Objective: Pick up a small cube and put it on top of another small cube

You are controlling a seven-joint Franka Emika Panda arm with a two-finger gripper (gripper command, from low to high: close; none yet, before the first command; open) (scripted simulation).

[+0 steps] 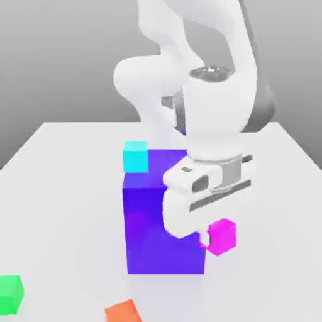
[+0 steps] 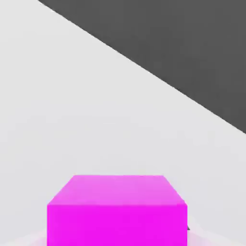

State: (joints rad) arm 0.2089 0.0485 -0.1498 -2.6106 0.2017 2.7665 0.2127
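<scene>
claw (image 1: 207,239) clamped on small magenta cube (image 1: 221,236), off the table (image 1: 56,188); looks light, rigid, glossy, likely slippery; grip opposite flat faces, centred

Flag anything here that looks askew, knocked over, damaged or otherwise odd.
Nothing stands out. The gripper is shut on the magenta cube, which sits square in it, beside the big blue cube. The cyan cube rests flat on the big blue cube, and the green cube and orange cube rest flat on the table, undamaged.
</scene>
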